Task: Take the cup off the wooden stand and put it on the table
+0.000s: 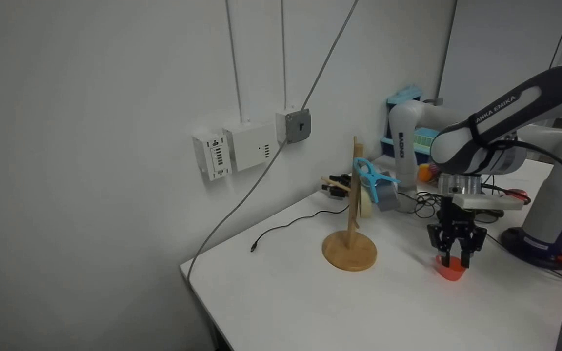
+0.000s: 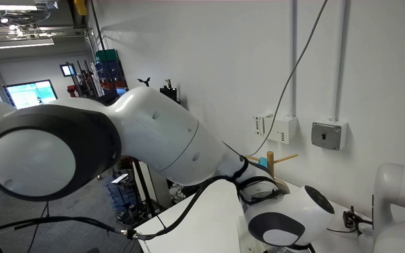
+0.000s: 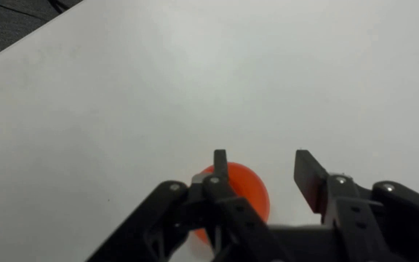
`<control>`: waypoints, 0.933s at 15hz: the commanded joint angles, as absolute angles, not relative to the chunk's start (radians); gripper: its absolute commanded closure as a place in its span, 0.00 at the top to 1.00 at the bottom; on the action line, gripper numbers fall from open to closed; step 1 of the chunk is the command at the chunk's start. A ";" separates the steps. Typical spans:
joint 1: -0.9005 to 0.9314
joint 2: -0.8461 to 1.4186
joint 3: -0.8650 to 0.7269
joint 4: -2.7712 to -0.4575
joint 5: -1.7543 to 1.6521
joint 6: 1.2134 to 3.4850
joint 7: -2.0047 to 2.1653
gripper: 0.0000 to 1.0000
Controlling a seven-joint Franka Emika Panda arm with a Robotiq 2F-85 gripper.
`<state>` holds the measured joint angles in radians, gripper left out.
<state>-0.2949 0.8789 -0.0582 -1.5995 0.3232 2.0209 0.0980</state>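
From the left, in an exterior view, I see first the wide white table (image 1: 271, 292), and on it the wooden stand (image 1: 352, 209), which is upright on its round base. A light blue thing (image 1: 371, 180) seems to hang at its right side, but nothing red hangs on its pegs, so I judge that the taking-off is done. More to the right, well apart from the stand, the small red cup (image 1: 451, 273) is on the table, with its mouth upward, as it seems to me. Just over it is the gripper (image 1: 455, 258). Its jaws are spread and they grasp nothing: in the wrist view one finger (image 3: 220, 163) is above or inside the mouth of the cup, I cannot tell which, and the opposite one is outside, apart from the rim. Therefore the putting-down also looks complete. What is left, I think, is only to raise the gripper straight and gently, because the finger close to the rim could tip the cup.
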 commanded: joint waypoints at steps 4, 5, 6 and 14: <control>-0.299 0.890 -0.049 -1.519 0.344 1.969 0.084 1.00; -0.297 0.883 -0.046 -1.519 0.342 1.973 0.077 1.00; -0.291 0.873 -0.045 -1.522 0.334 1.978 0.070 1.00; -0.250 0.736 -0.046 -1.623 0.293 2.038 -0.008 1.00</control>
<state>-0.2658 0.8190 -0.0398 -1.5485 0.3148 2.0153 0.0407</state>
